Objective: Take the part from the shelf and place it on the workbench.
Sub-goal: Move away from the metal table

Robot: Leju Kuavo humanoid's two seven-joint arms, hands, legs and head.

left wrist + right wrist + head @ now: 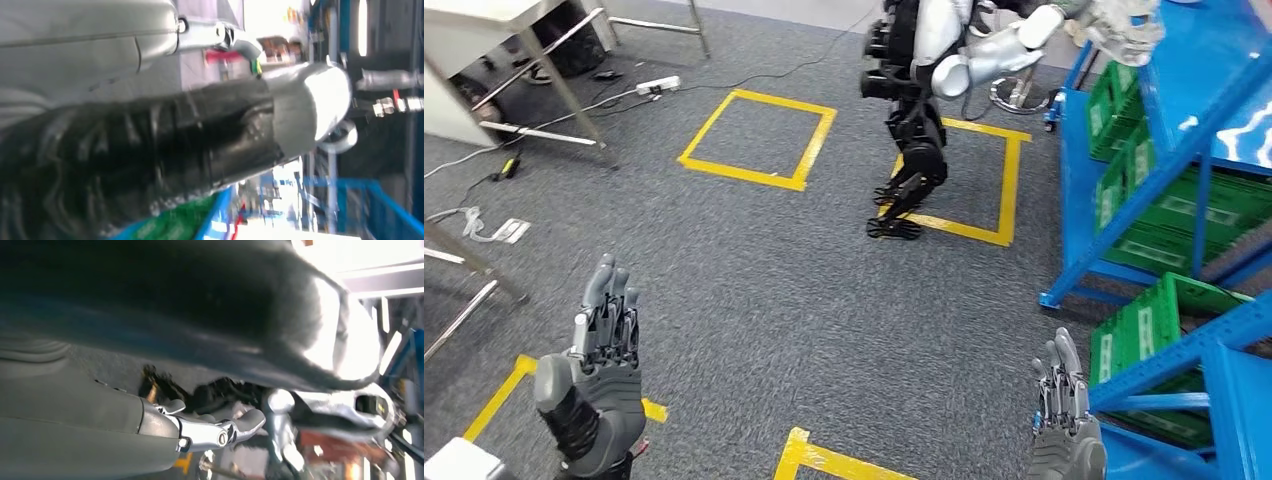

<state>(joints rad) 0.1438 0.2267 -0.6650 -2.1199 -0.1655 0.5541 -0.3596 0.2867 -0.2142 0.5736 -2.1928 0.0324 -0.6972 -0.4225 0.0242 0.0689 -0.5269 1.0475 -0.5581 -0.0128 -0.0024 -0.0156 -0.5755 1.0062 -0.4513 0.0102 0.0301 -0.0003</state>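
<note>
Left hand (pixel 594 385) lower left, right hand (pixel 1064 425) lower right: both released, fingers apart, holding nothing. Part unidentifiable; probably among green crates (pixel 1169 205) on blue shelf (pixel 1224 60), right edge. Risk: collision with other robot (pixel 924 90) reaching there.

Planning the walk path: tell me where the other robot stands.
Head view, top centre: the other robot stands on the yellow floor square, just left of the blue shelf, reaching toward it.

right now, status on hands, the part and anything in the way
Left hand and right hand both open, holding nothing. Part not identified; blue shelf with green crates on the right. Another humanoid robot stands ahead by the shelf.
</note>
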